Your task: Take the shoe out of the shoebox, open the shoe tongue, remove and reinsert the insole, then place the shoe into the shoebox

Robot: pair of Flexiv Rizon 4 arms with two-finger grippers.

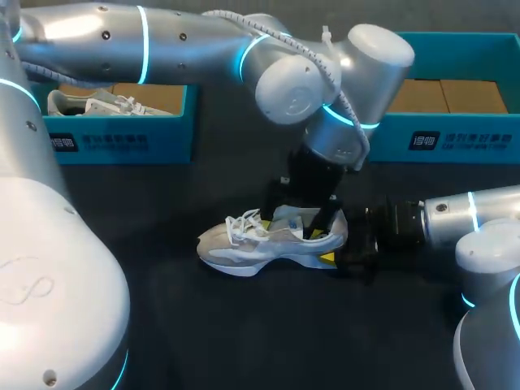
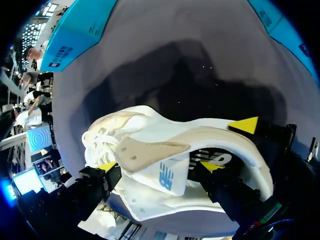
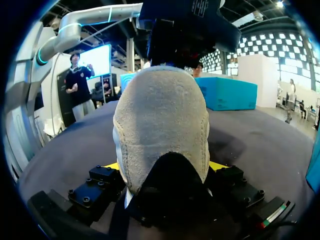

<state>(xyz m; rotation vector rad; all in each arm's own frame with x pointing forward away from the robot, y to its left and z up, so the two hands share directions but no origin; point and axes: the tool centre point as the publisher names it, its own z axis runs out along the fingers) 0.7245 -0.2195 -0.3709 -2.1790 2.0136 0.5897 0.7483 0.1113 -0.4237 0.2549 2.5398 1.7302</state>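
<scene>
A white and grey shoe point(image 1: 260, 242) lies on its sole on the dark table, toe toward the left. My left gripper point(image 1: 302, 221) comes down over its opening. In the left wrist view this gripper point(image 2: 159, 166) is open, with its yellow tips on either side of the raised tongue point(image 2: 162, 172). My right gripper point(image 1: 348, 244) comes in level from the right at the heel. The grey suede heel point(image 3: 161, 120) fills the gap between the right gripper's point(image 3: 164, 167) fingers, which press on it from both sides. The insole is visible inside the shoe.
A blue shoebox point(image 1: 122, 140) at the back left holds another white shoe point(image 1: 89, 103). A second blue shoebox point(image 1: 455, 140) with a brown cardboard bottom stands at the back right. Dark tabletop point(image 1: 244, 325) spreads in front of the shoe.
</scene>
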